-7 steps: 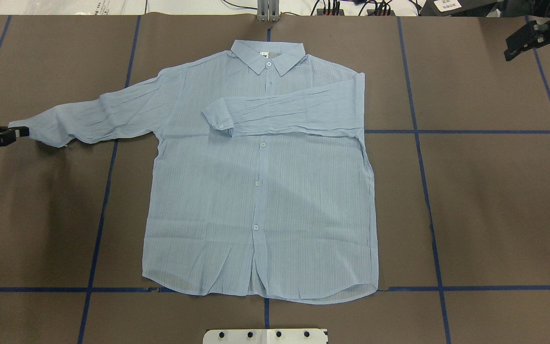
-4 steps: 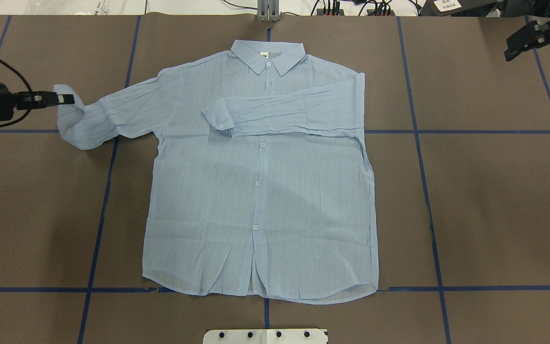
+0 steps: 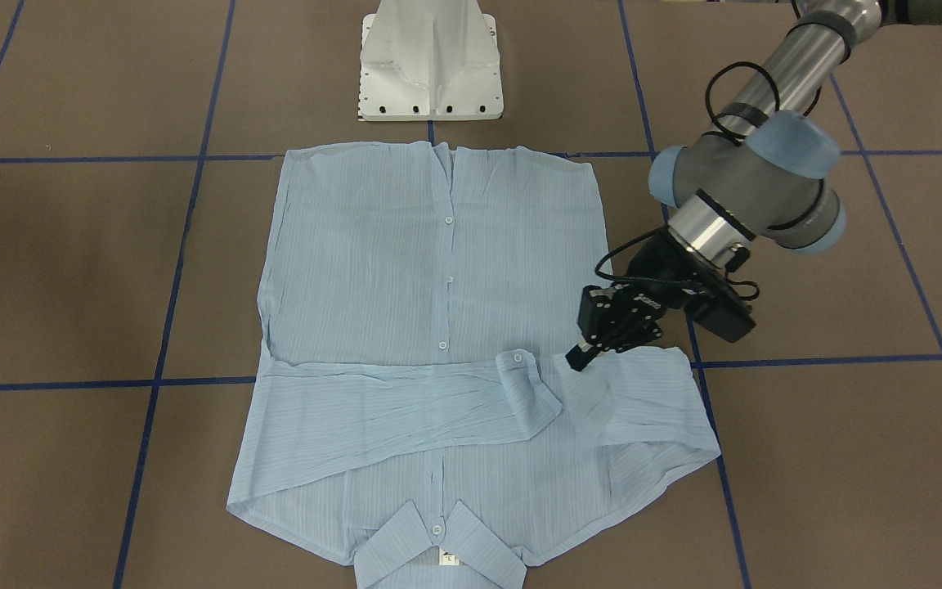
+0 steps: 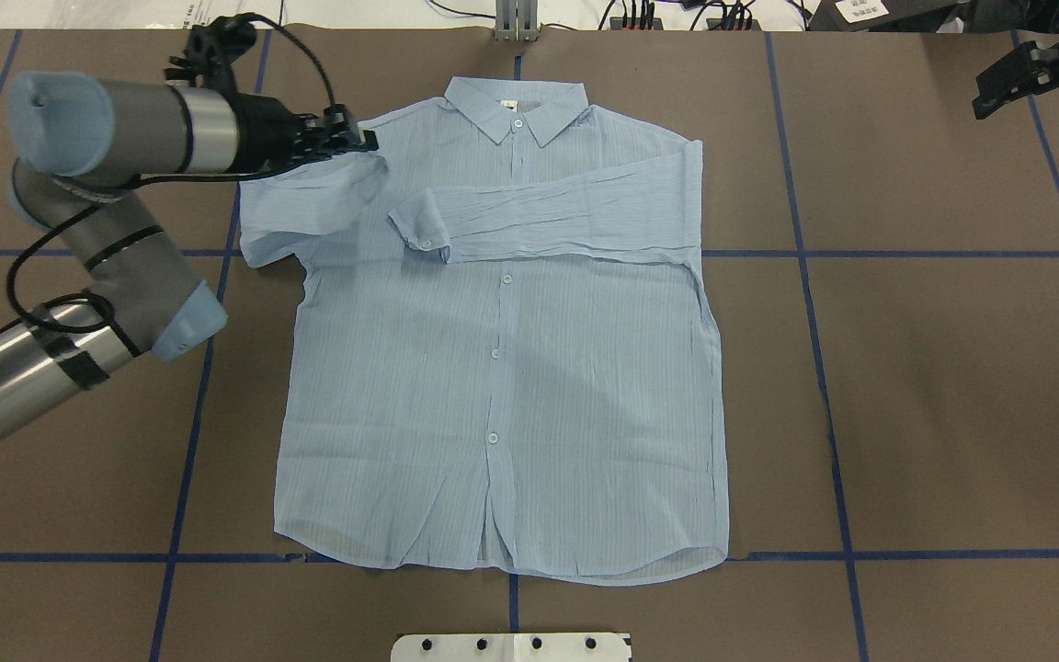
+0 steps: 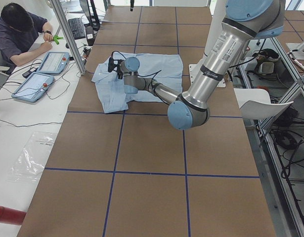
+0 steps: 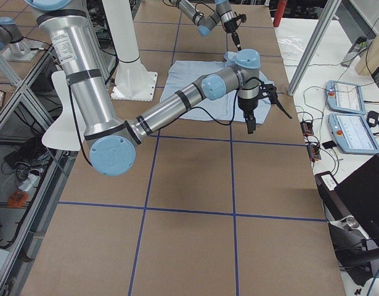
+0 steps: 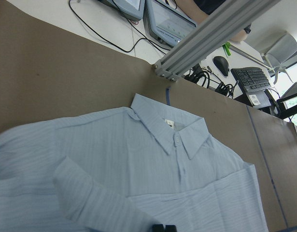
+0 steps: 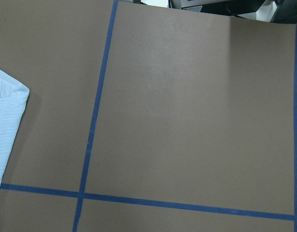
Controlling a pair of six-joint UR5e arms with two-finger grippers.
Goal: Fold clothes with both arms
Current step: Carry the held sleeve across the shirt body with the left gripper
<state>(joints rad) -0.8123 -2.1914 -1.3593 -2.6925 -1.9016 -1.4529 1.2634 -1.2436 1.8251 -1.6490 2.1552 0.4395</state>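
The pale blue striped shirt [image 4: 511, 386] lies flat, buttons up, with its collar [image 4: 516, 108] at the far edge. One sleeve [image 4: 566, 211] is folded across the chest. My left gripper [image 4: 369, 141] is shut on the other sleeve's cuff and holds it over the shoulder, with the sleeve doubled back under it. The front view shows this gripper [image 3: 576, 360] beside the folded sleeve's cuff [image 3: 520, 364]. My right gripper [image 4: 1017, 92] is open and empty, raised over the far right of the table, away from the shirt [image 8: 3, 116].
The white pedestal base [image 4: 511, 646] stands at the near edge. An aluminium post [image 4: 516, 23] and cables sit just beyond the collar. Blue tape lines [image 4: 824, 386] cross the brown table. An operator [image 5: 18, 29] sits with tablets at the far side.
My left gripper has lifted the cuff from the table's left side and carried it up and right to the shoulder, doubling the sleeve over. The right arm has not moved.
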